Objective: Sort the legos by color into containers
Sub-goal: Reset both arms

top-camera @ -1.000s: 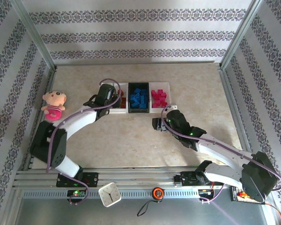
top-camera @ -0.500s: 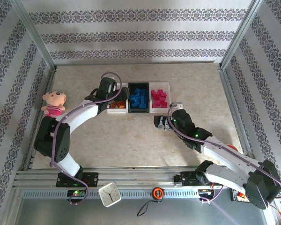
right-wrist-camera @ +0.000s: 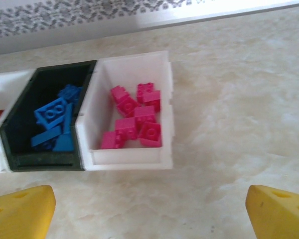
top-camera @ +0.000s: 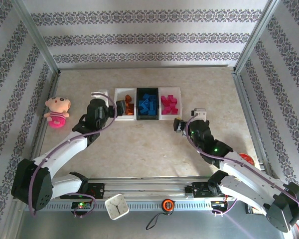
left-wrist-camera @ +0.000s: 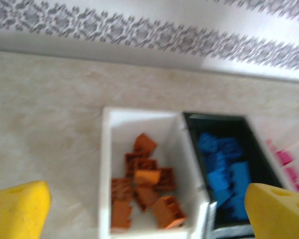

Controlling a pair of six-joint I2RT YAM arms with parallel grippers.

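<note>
The containers stand in a row at the back centre. The left white tray [top-camera: 124, 91] [left-wrist-camera: 105, 169] holds orange-brown legos [left-wrist-camera: 144, 191]. The black middle tray [top-camera: 147, 89] [right-wrist-camera: 45, 159] holds blue legos [left-wrist-camera: 224, 174] [right-wrist-camera: 52, 119]. The right white tray [top-camera: 170, 89] [right-wrist-camera: 127, 162] holds pink legos [right-wrist-camera: 137, 122]. My left gripper [top-camera: 109, 100] [left-wrist-camera: 148, 211] hovers open and empty at the near-left end of the orange tray. My right gripper [top-camera: 189, 119] [right-wrist-camera: 149, 211] is open and empty over bare table, just in front and to the right of the pink tray.
A pink plush doll [top-camera: 57, 111] lies at the left edge of the table. A white clock [top-camera: 116, 206] and an orange tape measure [top-camera: 168, 204] sit on the front rail. Metal frame posts and patterned walls enclose the table on three sides.
The left gripper went from shut to open over the orange tray and drew back toward the left. The right gripper opened wider and backed away to the right of the pink tray.
</note>
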